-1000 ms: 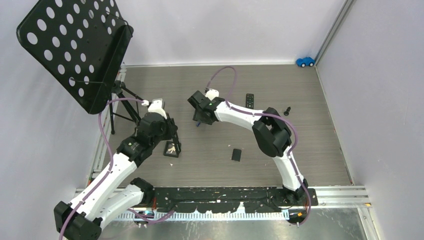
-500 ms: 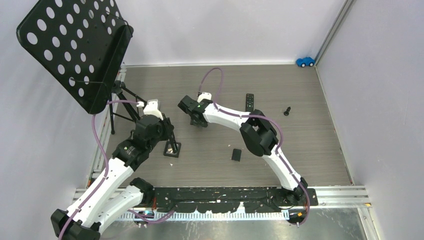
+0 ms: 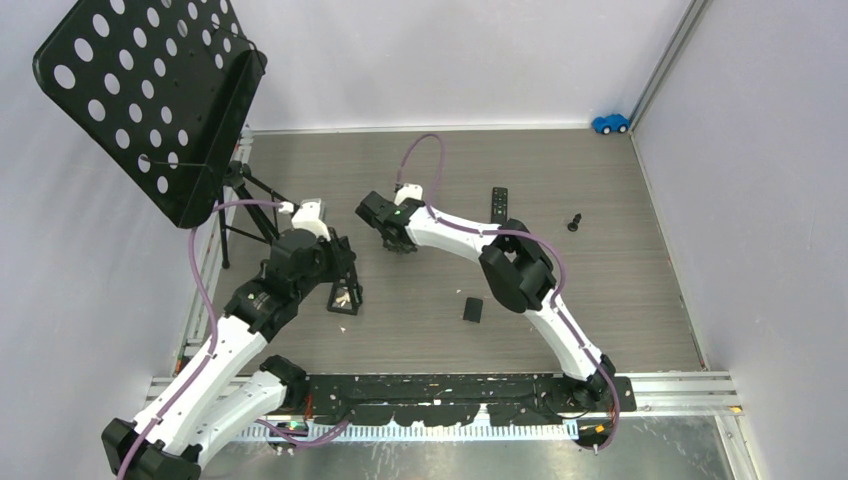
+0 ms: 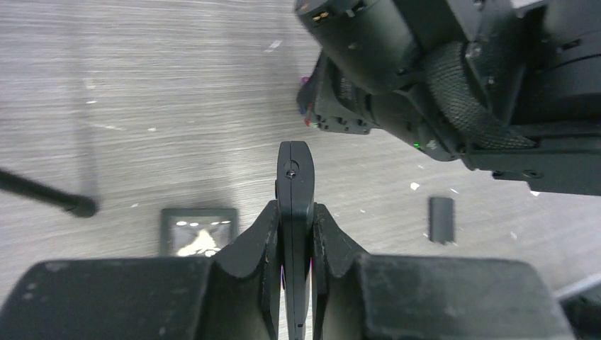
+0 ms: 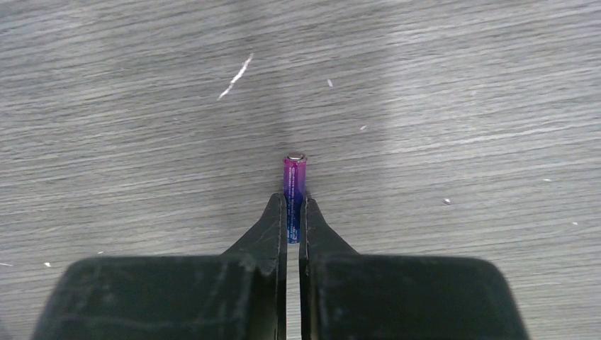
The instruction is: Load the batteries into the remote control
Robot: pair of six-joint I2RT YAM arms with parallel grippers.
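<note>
Top external: right arm (image 3: 462,233) outstretched, right tool (image 3: 398,240) closed just above battery (image 5: 294,183); left tool (image 4: 294,216) clamping remote (image 4: 295,173)

Lying beneath the right gripper's closed fingertips: a thin cylindrical battery (image 5: 295,180), magenta near its silver-capped tip and blue lower down, tip jutting forward on the grey wood-grain table (image 5: 142,106). Gripped edge-on in the left gripper (image 4: 295,212): a slim black plastic remote control (image 4: 295,177), narrow end sticking out, held above the table. Lying flat, well apart from both: a second black remote (image 3: 499,202).
</note>
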